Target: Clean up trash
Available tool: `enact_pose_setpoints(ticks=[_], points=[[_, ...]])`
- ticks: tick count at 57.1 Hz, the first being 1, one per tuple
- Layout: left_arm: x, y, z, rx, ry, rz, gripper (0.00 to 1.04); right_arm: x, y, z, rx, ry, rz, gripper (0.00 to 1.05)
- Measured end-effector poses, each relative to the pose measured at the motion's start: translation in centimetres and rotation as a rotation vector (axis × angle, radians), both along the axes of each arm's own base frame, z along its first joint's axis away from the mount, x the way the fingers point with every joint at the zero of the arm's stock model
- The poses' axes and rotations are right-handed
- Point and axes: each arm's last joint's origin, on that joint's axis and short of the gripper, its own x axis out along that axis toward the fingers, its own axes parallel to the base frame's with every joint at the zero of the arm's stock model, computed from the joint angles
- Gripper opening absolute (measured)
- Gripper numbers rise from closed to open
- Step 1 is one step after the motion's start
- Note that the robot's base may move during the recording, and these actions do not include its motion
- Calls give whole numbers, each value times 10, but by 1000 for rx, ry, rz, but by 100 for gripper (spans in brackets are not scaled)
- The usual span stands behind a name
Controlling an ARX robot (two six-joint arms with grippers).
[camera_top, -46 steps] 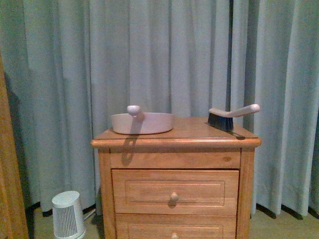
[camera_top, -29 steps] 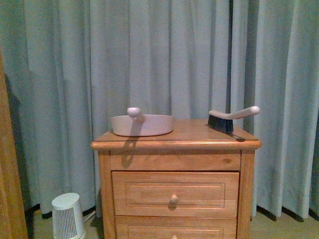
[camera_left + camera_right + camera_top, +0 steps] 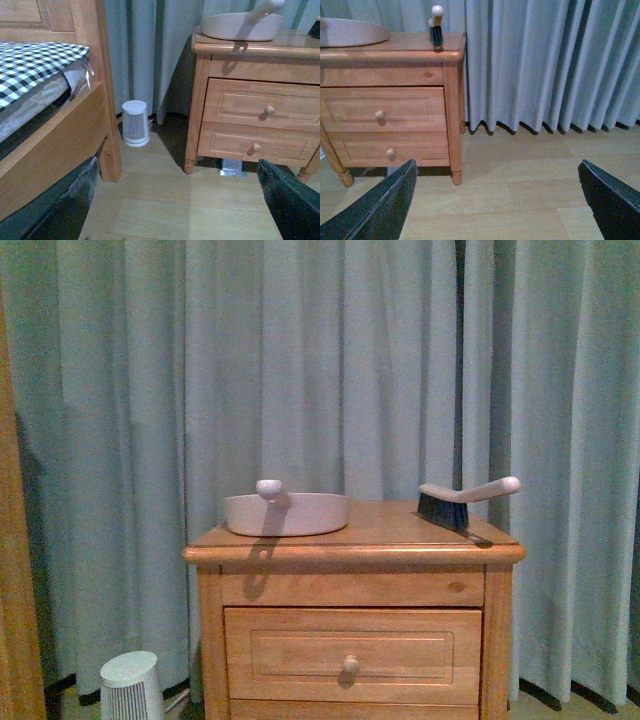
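Nightstand [image 3: 355,540] sits lower in my front view now; with left gripper [image 3: 177,161] and right gripper [image 3: 496,162] gaping empty and no trash visible, I risk grabbing wrongly.

Front view: the whole scene is displaced downward in the frame. Table [image 3: 355,540], dustpan [image 3: 287,513] and brush [image 3: 455,502] are recorded lower than before. The second drawer [image 3: 350,711] is reduced to a sliver at the bottom edge. The fan [image 3: 130,685] is cropped further at lower left.
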Motion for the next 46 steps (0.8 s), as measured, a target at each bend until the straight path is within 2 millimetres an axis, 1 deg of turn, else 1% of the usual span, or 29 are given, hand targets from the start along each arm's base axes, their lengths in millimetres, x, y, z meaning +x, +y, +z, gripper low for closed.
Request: enact_pose_setpoints(ticks=[46], points=[[0,0,0,0,0,0,97,0,0,0,0,0,0,97]])
